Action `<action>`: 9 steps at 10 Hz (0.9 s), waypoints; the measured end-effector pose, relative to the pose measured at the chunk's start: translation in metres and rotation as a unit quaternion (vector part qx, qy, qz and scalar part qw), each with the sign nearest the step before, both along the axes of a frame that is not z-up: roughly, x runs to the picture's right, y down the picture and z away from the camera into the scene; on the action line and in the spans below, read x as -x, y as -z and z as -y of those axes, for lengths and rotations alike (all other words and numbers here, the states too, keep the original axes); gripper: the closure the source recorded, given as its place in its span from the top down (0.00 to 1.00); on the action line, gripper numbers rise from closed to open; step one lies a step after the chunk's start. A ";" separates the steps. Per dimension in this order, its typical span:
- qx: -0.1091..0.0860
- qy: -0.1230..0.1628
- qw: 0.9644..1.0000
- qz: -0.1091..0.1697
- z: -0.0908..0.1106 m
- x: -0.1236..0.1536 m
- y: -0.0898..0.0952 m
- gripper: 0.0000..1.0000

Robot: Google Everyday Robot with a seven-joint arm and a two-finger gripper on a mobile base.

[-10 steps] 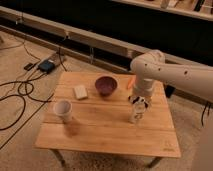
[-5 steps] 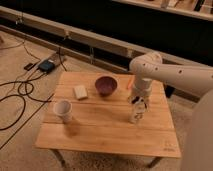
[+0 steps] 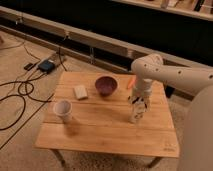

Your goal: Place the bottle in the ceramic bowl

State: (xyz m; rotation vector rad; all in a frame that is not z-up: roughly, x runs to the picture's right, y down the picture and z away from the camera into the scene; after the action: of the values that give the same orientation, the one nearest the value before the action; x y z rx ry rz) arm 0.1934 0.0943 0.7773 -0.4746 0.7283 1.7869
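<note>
One tool [image 3: 137, 105], mine: low over the desk's [image 3: 100, 137] right side, jaws standing wide about the bottle's [image 3: 135, 116] top, no firm hold visible. One bottle: upright on the desk, apart from the ceramic bowl [image 3: 106, 85] at rear centre. One white cup [image 3: 63, 110]: front left.

No readable text or labels.

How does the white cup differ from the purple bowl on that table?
The white cup is pale, tall and narrow; the ceramic bowl is dark maroon, low and wide. The cup stands near the table's near-left corner; the bowl sits farther back, near the middle. Both are upright, open-topped and untouched: the gripper is over by the bottle, off to the right.
</note>
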 end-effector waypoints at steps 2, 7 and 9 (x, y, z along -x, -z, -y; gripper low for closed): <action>0.007 0.002 1.000 0.000 -0.003 -0.001 -0.003 0.65; 0.012 0.008 1.000 0.005 -0.002 0.006 -0.011 0.31; 0.010 0.011 1.000 0.006 0.000 0.008 -0.012 0.12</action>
State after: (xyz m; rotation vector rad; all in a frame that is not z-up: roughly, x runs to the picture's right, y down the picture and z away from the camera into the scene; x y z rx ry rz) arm 0.1850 0.0939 0.7889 -0.4886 0.7404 1.7567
